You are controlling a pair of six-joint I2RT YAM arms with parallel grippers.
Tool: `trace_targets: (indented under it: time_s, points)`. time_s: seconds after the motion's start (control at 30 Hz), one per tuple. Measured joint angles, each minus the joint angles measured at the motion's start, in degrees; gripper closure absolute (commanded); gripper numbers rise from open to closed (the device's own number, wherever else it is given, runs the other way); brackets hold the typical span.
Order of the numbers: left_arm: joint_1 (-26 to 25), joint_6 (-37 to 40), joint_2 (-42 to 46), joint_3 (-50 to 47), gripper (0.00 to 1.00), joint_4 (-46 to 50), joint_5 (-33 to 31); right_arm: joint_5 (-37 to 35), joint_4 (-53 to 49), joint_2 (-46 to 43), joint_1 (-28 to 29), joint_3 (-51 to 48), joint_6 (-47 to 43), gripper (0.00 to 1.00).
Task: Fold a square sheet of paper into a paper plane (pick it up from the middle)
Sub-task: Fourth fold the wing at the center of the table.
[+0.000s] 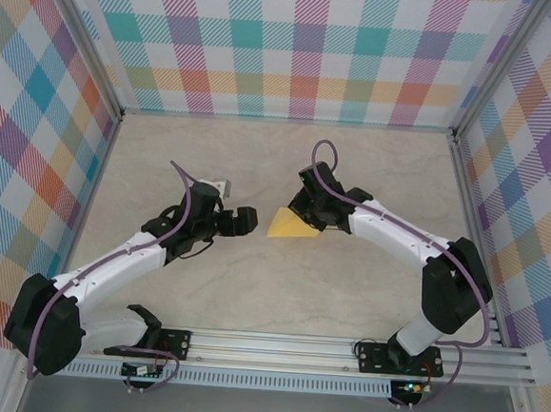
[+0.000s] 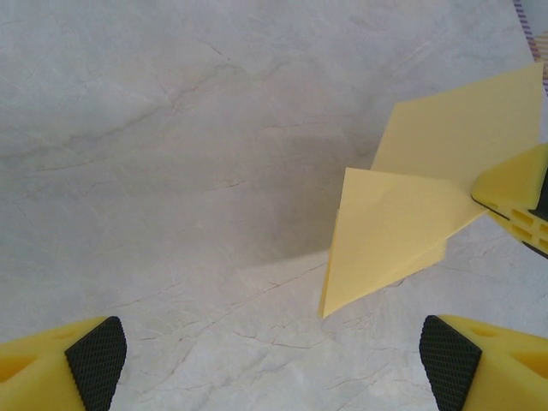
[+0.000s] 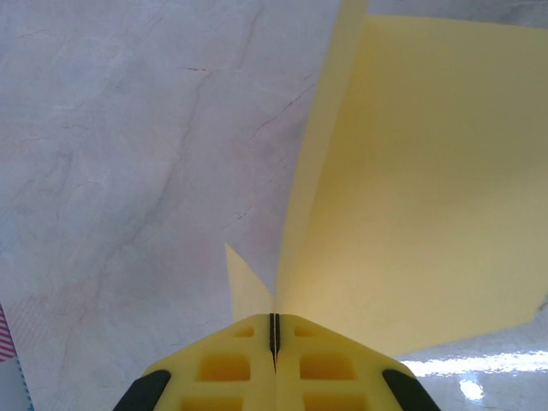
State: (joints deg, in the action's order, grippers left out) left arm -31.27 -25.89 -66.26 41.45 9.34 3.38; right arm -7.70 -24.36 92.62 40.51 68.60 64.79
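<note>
While the plane is only partly folded, the items stand thus. Right gripper: jaws pressed flat together on one edge of the paper, a yellow sheet creased into a pointed, roughly triangular shape. The sheet fans out straight ahead of the fingertips, with one flap standing up from the crease. It appears lifted off the table, going by the shadow under it, though whether its lowest tip touches cannot be told. Left gripper: jaws spread wide, nothing between them. The paper lies ahead of this gripper and off to its right, apart from both pads, and the two grippers face each other across it. Likely step: a second grip so the next crease can be set. Risks follow. The sheet hangs from one narrow pinch, so its loose layers may swing or spring apart. A left grip closing from this offset could catch a single layer, or nudge the tip and bend it. Opposed pulls from the two grippers could tear the thin paper. A release by the right before the left has hold would drop it.
</note>
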Motion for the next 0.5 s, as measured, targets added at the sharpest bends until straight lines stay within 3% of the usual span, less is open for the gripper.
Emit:
trace_targets:
  time_s: [0.27, 0.5]
  points:
    - [-2.9, 7.9, -4.9, -2.7, 0.18, -8.0, 0.3, 4.1, 1.4, 8.6, 0.3, 0.7, 6.3, 1.0]
    - [-5.7, 16.6, -9.1, -9.5, 0.21, -19.7, 1.1, 6.3, 1.6, 9.3, 0.6, 0.5, 11.4, 1.0]
